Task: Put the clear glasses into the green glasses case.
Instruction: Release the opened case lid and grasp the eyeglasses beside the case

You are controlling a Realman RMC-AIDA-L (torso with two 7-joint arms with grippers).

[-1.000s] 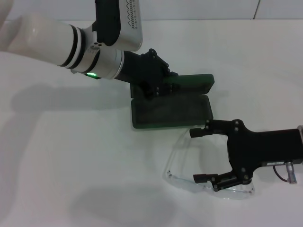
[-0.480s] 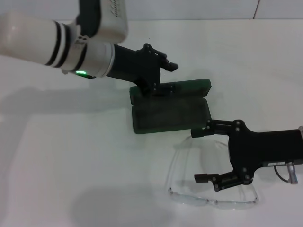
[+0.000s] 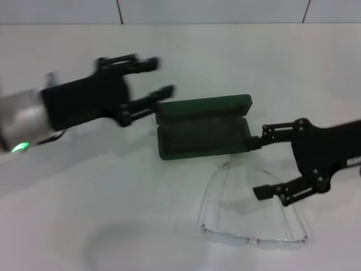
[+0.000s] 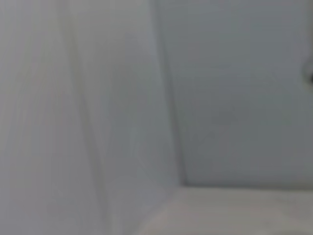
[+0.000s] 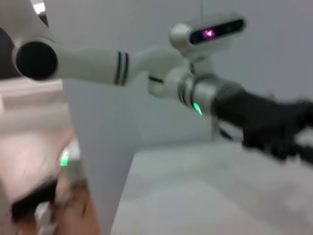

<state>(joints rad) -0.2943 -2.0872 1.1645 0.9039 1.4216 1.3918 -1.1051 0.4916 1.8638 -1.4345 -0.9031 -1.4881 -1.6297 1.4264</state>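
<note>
- The green glasses case [image 3: 203, 127] is seen lying open on the white table [image 3: 84, 226], with its lid [image 3: 203, 105] tipped back on the far side and its dark lining facing up.
- Nothing can be seen inside the green glasses case.
- The clear glasses [image 3: 254, 212] are found on the table just in front of the case, on the side nearer the robot, with the arms pointing toward the case.
- The clear glasses are see-through, so their edges are hard to make out against the white table.
- The right gripper [image 3: 260, 165] is held beside the case's right end, above the glasses, with its two fingers spread wide apart and nothing between them.
- The lower finger [image 3: 273, 192] does not touch the glasses.
- The left gripper [image 3: 161, 79] is seen up in the air to the left of the case, blurred, with its fingers apart and empty.
- In the left wrist view only a grey wall and the white table's edge are shown.
- In the right wrist view the left arm [image 5: 146, 61] and a blurred dark shape at the picture's edge are shown; the case and the glasses are hidden from it.
</note>
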